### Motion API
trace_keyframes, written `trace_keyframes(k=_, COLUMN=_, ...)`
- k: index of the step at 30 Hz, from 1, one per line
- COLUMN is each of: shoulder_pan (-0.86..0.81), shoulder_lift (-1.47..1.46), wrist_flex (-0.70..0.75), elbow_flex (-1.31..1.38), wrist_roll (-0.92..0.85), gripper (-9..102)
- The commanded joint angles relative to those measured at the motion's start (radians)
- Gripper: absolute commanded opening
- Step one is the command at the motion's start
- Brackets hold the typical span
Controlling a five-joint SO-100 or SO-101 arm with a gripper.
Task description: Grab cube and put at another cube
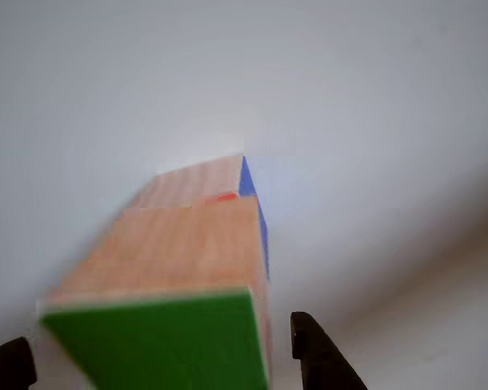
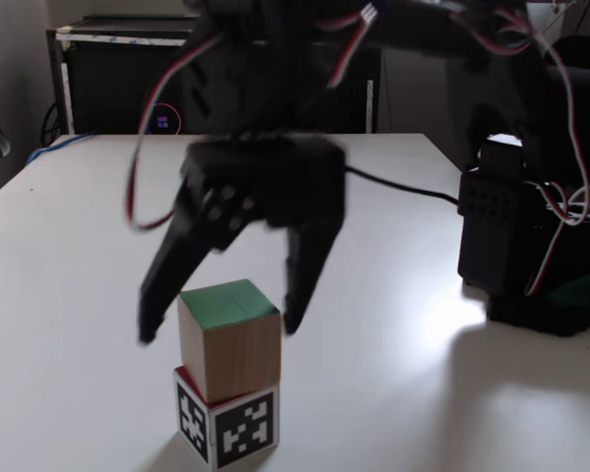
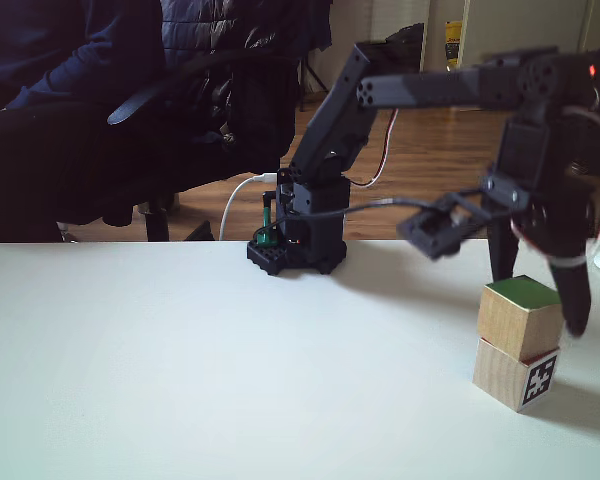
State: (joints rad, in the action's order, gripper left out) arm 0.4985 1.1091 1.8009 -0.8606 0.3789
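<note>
**Green-faced cube stacked on marker cube, claw open around it**

Other view: the wooden cube with a bright green painted face and light grain sides (image 1: 167,284) sits low in the picture, at about 6 o'clock from centre, blurred. Beyond it, toward 12 o'clock, a second wooden cube (image 1: 211,183) peeks out, showing a plain wood face, a blue edge at its right and a red sliver where the two meet. Two dark fingertips (image 1: 317,353) stand at 9 and 3 o'clock of the green face, neither touching it. All rests over a pale white table (image 1: 374,122).

A fixed view: the green-topped cube (image 2: 229,339) stands on the lower cube (image 2: 228,423), which shows black-and-white marker faces and a thin red strip at its top edge. The upper cube is turned a little against the lower one. The black two-finger gripper (image 2: 221,329) hangs over the stack at 12 o'clock, jaws spread wide, one finger at 9 o'clock of the green cube and one at 3 o'clock, both apart from it, holding nothing. The arm's black base (image 2: 531,246) sits at 3 o'clock on the white table (image 2: 59,256).

Another fixed view: the stack stands at 4 o'clock, green-topped cube (image 3: 520,315) on the marker cube (image 3: 515,375). The gripper (image 3: 540,300) straddles the top cube, clear of it. The arm base (image 3: 298,235) is at 12 o'clock of centre; a dark office chair (image 3: 130,120) stands behind the table (image 3: 180,360).
</note>
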Motion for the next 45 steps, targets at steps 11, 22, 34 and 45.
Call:
trace_keyframes(k=11, shoulder_pan=-0.325, shoulder_lift=1.134, wrist_flex=0.006, elbow_flex=-0.474, wrist_roll=-0.232, gripper=50)
trace_keyframes(k=22, shoulder_pan=-0.701, shoulder_lift=1.713, wrist_flex=-0.486, elbow_flex=-1.477, wrist_roll=-0.443, gripper=26)
trace_keyframes(k=34, shoulder_pan=-0.594, shoulder_lift=2.1, wrist_flex=-0.5, elbow_flex=-1.962, wrist_roll=-0.446, gripper=0)
trace_keyframes(k=45, shoulder_pan=-0.669, shoulder_lift=2.18, wrist_flex=-0.512, elbow_flex=-2.108, wrist_roll=-0.523, gripper=0)
